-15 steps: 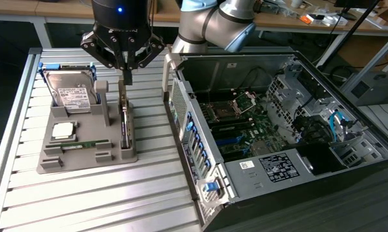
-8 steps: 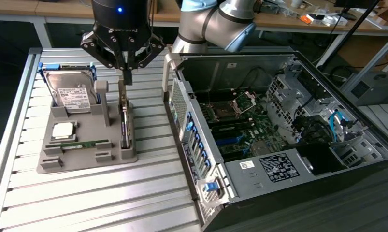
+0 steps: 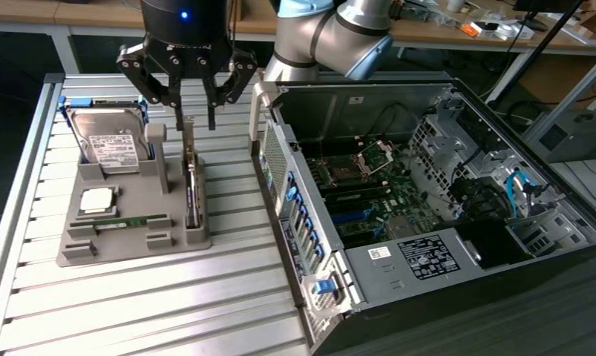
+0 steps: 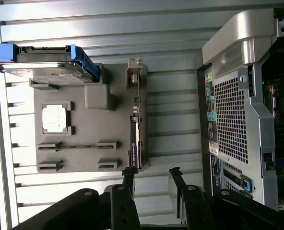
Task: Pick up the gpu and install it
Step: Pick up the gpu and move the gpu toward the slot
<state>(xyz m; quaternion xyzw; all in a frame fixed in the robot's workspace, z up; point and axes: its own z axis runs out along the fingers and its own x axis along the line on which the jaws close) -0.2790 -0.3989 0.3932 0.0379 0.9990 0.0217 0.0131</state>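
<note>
Nothing is installed yet: the gpu stands on edge in the grey holder on the counter, beside the computer case (side open), while the gripper, jaws spread open, hangs just above it.

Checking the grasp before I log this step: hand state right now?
Hand: open, holding nothing; it hangs over the gpu, which stands on edge in the grey tray.
</note>
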